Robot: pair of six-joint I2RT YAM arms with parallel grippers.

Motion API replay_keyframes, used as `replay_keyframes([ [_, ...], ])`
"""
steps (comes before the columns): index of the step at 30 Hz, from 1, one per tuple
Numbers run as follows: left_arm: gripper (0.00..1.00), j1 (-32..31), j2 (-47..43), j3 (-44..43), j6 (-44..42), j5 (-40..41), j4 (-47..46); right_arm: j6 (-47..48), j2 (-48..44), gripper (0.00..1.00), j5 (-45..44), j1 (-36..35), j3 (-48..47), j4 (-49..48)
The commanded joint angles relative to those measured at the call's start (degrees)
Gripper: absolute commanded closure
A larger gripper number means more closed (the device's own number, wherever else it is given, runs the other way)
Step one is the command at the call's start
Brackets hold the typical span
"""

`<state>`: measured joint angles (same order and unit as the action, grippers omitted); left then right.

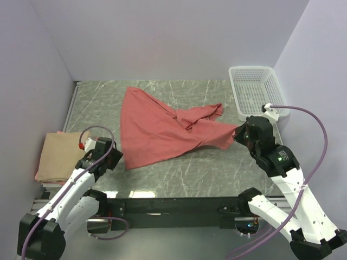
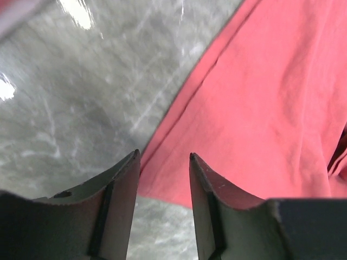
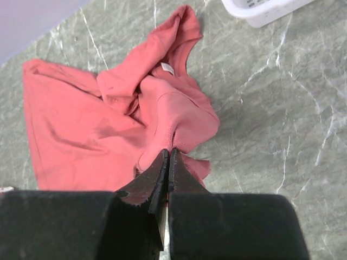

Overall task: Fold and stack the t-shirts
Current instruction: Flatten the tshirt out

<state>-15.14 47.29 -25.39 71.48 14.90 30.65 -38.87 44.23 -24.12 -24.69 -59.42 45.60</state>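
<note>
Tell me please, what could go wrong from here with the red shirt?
1. The right gripper pinches only a small bunch of the salmon-red t-shirt; a pull may slip it free.
2. The left gripper stands open at the flat hem and holds nothing; closing may miss the cloth.
3. The shirt is twisted near its collar, so a fold may trap creases.

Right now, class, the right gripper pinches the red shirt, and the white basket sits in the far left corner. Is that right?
No: the white basket sits in the far right corner, as the top external view shows. The right gripper does pinch the red shirt.
</note>
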Motion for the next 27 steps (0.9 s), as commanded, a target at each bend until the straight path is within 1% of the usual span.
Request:
replay_keyframes([
  [1, 0.54, -3.4, -0.9, 1.9, 4.6, 0.3, 1.2, 0.7, 0.5, 1.0, 0.3, 0.4, 0.7, -1.9],
  [6, 0.54, -7.9, 0.3, 3.3, 8.8, 0.6, 1.0, 1.0, 1.2, 1.0, 1.1, 0.4, 1.1, -2.9],
  [10, 0.53, -10.0, 1.3, 3.6, 10.6, 0.7, 0.9, 1.1, 1.4, 1.0, 1.2, 0.4, 1.4, -3.2],
  [17, 0.53, -11.7, 5.8, 3.9, 12.0, 0.0, -2.9, 0.8, 1.6, 1.0, 1.4, 0.4, 2.4, -3.9],
  [19, 0.54, -11.7, 7.1, 3.6, 12.1, 0.1, -3.2, 1.0, 1.4, 1.0, 1.4, 0.5, 2.5, -3.9],
  [22, 0.59, -11.7, 7.6, 3.7, 12.2, -0.2, -4.5, 1.1, 1.5, 1.0, 1.2, 0.4, 2.7, -3.9],
  [23, 0.62, -11.7, 7.6, 3.7, 12.2, -0.4, -4.6, 1.2, 1.6, 1.0, 1.1, 0.4, 2.7, -3.9],
  [27, 0.62, -11.8, 7.5, 3.1, 11.7, -1.4, -3.0, 1.2, 1.7, 1.0, 1.0, 0.4, 3.0, -4.0],
])
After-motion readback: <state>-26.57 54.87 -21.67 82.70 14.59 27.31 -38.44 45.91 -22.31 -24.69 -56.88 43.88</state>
